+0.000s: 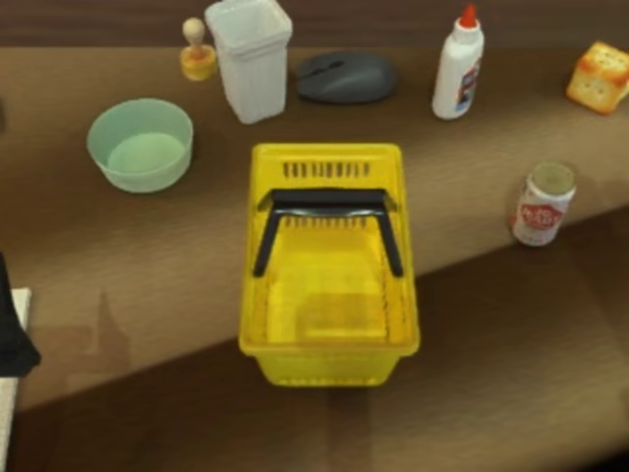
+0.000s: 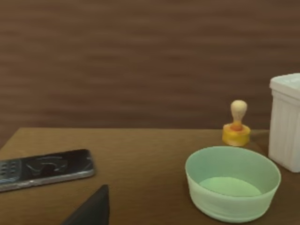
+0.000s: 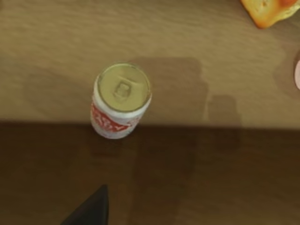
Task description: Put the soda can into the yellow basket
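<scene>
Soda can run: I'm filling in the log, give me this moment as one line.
soda can: upright on table, right of yellow basket | basket: nothing seen inside | right wrist camera above can | no grasp yet

In your top view, the left arm (image 1: 15,334) shows only as a dark shape cut off at the frame's left edge; its jaws are out of sight. The right arm does not appear there at all. Each wrist view gives you just one dark finger tip (image 2: 91,210) at the lower edge, so you cannot judge how the jaws stand. The phone (image 2: 44,169) runs off the left edge, the white cup (image 2: 287,122) off the right. The soda can (image 3: 119,101) label is too blurred to read.
</scene>
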`<state>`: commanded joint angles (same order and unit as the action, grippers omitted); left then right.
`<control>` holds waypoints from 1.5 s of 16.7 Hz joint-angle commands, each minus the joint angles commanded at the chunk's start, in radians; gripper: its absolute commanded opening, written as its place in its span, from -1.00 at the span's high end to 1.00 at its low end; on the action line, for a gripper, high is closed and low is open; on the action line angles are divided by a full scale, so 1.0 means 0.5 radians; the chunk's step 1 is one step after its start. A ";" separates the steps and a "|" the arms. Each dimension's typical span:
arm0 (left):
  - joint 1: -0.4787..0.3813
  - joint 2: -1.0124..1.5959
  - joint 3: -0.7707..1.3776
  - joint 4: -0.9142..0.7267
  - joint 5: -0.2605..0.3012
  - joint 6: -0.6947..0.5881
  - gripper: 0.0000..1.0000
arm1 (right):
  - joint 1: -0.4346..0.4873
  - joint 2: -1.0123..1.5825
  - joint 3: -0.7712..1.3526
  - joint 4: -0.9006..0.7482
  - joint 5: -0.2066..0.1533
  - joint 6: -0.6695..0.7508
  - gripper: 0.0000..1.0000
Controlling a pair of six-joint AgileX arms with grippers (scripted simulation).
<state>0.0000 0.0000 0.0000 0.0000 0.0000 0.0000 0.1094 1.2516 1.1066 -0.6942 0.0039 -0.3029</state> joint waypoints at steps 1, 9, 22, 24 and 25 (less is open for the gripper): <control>0.000 0.000 0.000 0.000 0.000 0.000 -1.00 | 0.018 0.230 0.198 -0.109 0.000 -0.051 -1.00; 0.000 0.000 0.000 0.000 0.000 0.000 -1.00 | 0.143 1.723 1.443 -0.877 0.001 -0.388 -1.00; 0.000 0.000 0.000 0.000 0.000 0.000 -1.00 | 0.178 2.122 1.710 -1.050 0.001 -0.492 -1.00; 0.000 0.000 0.000 0.000 0.000 0.000 -1.00 | 0.179 2.146 1.622 -0.937 0.001 -0.488 -1.00; 0.000 0.000 0.000 0.000 0.000 0.000 -1.00 | 0.180 2.158 1.577 -0.877 0.001 -0.487 -1.00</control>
<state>0.0000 0.0000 0.0000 0.0000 0.0000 0.0000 0.1996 2.3308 1.8950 -1.1326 0.0046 -0.5465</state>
